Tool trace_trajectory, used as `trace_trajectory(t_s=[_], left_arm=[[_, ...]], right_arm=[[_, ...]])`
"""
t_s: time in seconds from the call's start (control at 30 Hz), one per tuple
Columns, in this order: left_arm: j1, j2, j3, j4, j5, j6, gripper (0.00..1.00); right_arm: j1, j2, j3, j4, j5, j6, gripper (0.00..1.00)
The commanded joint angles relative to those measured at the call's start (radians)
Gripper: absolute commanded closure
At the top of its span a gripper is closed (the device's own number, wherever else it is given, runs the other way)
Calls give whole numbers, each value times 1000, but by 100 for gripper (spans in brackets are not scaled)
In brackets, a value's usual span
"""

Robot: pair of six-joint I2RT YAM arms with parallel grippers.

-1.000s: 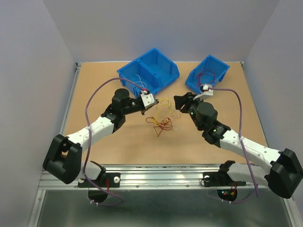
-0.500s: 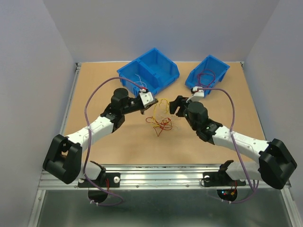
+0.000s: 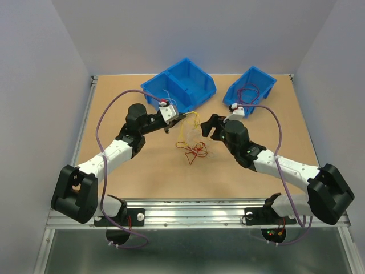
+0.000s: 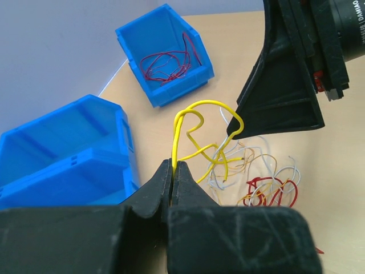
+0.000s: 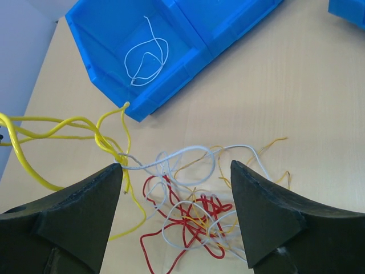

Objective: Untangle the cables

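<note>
A tangle of red, white and orange cables (image 3: 195, 149) lies on the table between the arms; it also shows in the right wrist view (image 5: 197, 208). My left gripper (image 3: 180, 117) is shut on a yellow cable (image 4: 197, 117) and holds it stretched up and away from the tangle; its closed tips (image 4: 173, 166) pinch the strand. The yellow cable (image 5: 54, 130) still runs into the tangle, hooked with a white strand. My right gripper (image 3: 210, 127) is open and empty, hovering well above the table beside the held yellow cable with its jaws wide apart (image 5: 175, 164).
A large blue bin (image 3: 179, 85) at the back holds a white cable (image 5: 145, 57). A small blue bin (image 3: 251, 85) at the back right holds red cables (image 4: 168, 57). Purple arm cables loop beside both arms.
My left gripper has risen a little, still holding the yellow cable. My right gripper has moved down, closer to the tangle.
</note>
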Motion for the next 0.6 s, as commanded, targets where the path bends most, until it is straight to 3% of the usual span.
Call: trace_trajectory(t_s=[0.0,0.37,0.57], left_arm=[[-2,-38,11,55,64,-2,100],[-2,-43,14,44,84,6,100],[-1,-47,15,48,52,-9,100]], right_arm=[[-9,-20,52,57,-12,30,16],[-29,-22,31,82,-33,60,12],[-29,49,49,85,-117,68,23]])
